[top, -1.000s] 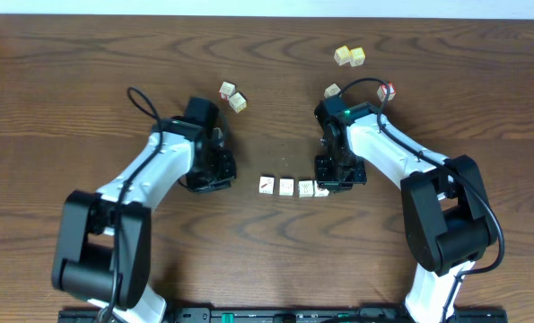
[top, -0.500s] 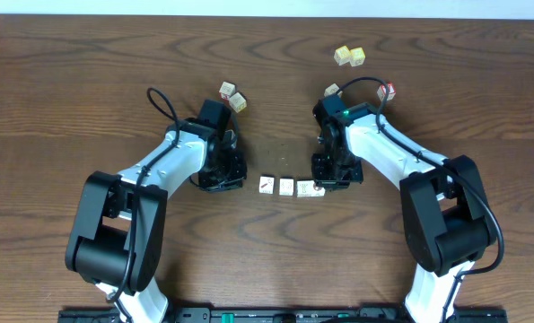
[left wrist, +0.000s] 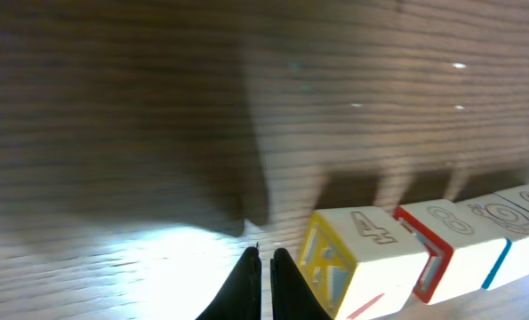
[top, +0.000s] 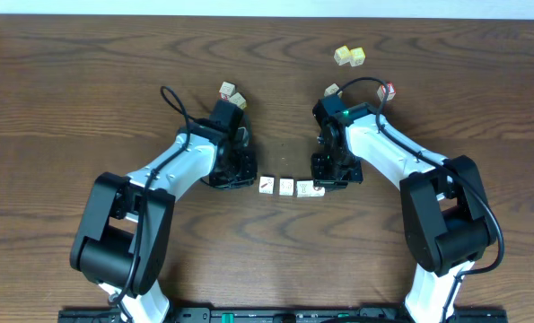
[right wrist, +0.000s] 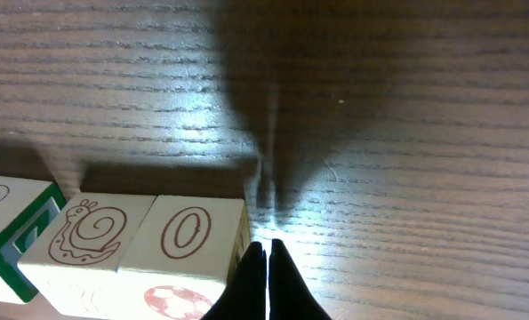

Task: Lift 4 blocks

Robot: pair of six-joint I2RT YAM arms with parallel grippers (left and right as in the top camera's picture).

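Evidently the left gripper (left wrist: 262,258) was pinched together on nothing, just beside the row of blocks (top: 287,187) at lower centre of the overhead frame. The right gripper (right wrist: 266,249), likewise closed and empty, met its other end. I judged the blocks light, stiff, smooth-faced wood, best squeezed endwise.

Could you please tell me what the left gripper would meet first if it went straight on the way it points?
Probably bare table, not a block: the shut left gripper points at wood beside the row's end block; depth is unclear.
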